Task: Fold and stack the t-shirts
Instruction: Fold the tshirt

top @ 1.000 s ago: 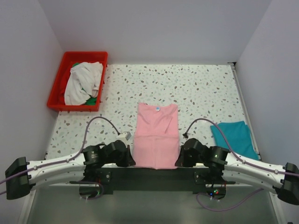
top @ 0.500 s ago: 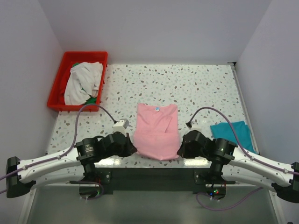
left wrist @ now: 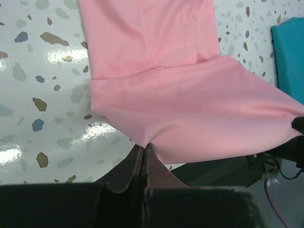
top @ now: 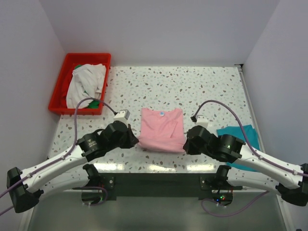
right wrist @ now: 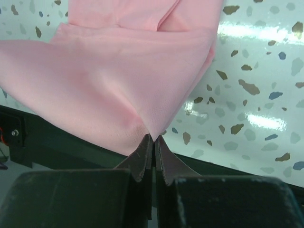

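Red crate (top: 57, 96) far left holds the off-white shirt (top: 84, 84) and green shirt (top: 95, 103), both unfolded. Left gripper (left wrist: 145, 148) is clamped on the near-left hem corner of the pink shirt (top: 161, 126), mid-table; right gripper (right wrist: 154, 138) is clamped on the near-right corner. I read this as the hem-to-collar fold. Next: I carry both 2 corners forward, level, then release. Cloth is smooth, sagging slightly between grips. Teal shirt (top: 240, 137) sits right, looks folded.

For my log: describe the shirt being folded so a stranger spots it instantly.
On the speckled table, look at the near middle. There lies the pink shirt. Unlike the teal shirt farther right, its hem is pinched by left pincer and right pincer.
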You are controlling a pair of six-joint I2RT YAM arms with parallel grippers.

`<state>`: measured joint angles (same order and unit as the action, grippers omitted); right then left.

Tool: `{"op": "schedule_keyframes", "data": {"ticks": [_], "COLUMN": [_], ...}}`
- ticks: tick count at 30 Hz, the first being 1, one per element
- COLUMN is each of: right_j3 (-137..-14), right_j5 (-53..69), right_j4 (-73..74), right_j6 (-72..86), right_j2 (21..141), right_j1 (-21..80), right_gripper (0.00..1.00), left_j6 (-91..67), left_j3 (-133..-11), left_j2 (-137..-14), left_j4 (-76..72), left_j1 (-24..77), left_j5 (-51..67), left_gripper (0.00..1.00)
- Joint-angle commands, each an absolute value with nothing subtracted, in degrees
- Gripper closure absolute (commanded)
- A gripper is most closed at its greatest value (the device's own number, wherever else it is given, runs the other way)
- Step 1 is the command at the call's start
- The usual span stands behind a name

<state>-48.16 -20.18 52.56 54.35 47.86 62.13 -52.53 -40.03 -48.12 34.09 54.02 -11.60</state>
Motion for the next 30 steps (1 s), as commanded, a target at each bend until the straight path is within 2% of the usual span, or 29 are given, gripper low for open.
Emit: {"op": "schedule_keyframes", "data": {"ticks": [1,5,30], "right_j3": [-52.9,-54.8,-66.2], "right_j5": [-22.8,-17.2,3.6], "right_j4": [50.8,46.1,27.3], "right_j6": [48.5,43.6,34.6], "right_j2": [51.0,54.2,77.8], "right_j1": [58.5,49.4,22.7], "right_gripper": [1.00,1.00,1.00], "left_j6": [-44.7,-42.2,-39.5], "left_j3": [-44.1,-46.2,-55.1], "left_j2": [-51.5,-55.3,-76.4], "left_j4": [28.6,24.8,8.0], "left_j1": [50.8,48.8,28.7], "left_j5": [-6.9,-4.8,6.8], "left_gripper": [1.00,1.00,1.00]}}
